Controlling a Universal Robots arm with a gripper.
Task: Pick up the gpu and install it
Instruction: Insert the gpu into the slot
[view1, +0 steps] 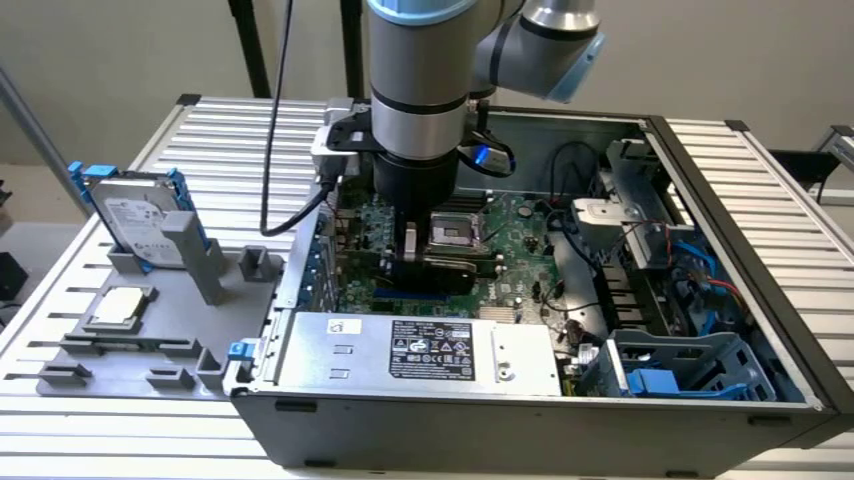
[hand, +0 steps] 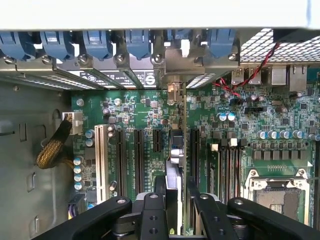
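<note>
Black gripper (hand: 176, 202) tight on thin gpu (hand: 175, 145) (edge-on) — over green motherboard (hand: 145, 112).

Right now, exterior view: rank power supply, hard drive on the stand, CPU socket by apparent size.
1. power supply, clearly largest.
2. hard drive.
3. CPU socket, smallest; the arm hides part of it, so its full extent is unsure.

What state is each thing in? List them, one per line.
case, open
gpu, upright on edge over motherboard, gripped
pincer, shut on gpu
hard drive, standing in holder outside case
</note>
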